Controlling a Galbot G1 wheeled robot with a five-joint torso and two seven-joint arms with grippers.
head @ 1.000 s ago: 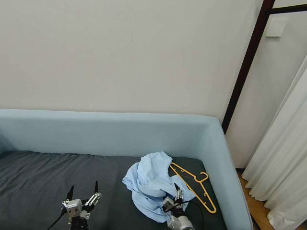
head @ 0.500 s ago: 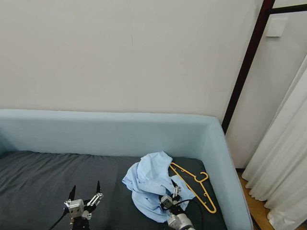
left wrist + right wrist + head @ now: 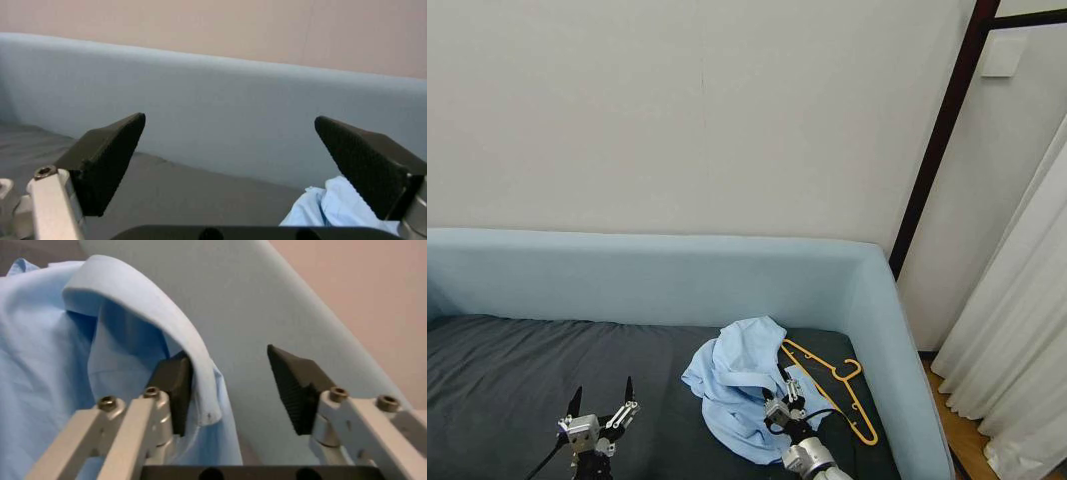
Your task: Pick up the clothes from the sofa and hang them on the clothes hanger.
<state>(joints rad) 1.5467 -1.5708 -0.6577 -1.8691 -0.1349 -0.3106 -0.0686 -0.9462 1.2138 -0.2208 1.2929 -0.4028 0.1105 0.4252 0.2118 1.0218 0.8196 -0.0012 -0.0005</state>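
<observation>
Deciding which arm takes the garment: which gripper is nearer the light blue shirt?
Right. The right gripper is at the light blue shirt, half-open jaws beside its collar fold. The left gripper hovers open over the dark seat, apart from the shirt.

shirt (image 3: 735,372) plain light blue | hanger (image 3: 838,371) orange-yellow | sofa (image 3: 677,280) pale blue – seat cushion (image 3: 507,365) dark grey | wall (image 3: 677,120) off-white | curtain (image 3: 1017,350) white | left gripper (image 3: 602,390), right gripper (image 3: 787,386) – black fingers, silver bodies

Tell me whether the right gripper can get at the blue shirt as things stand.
Probably yes: the half-open right gripper is at the blue shirt, a fold against one finger, nothing between. The left gripper hovers apart.
</observation>
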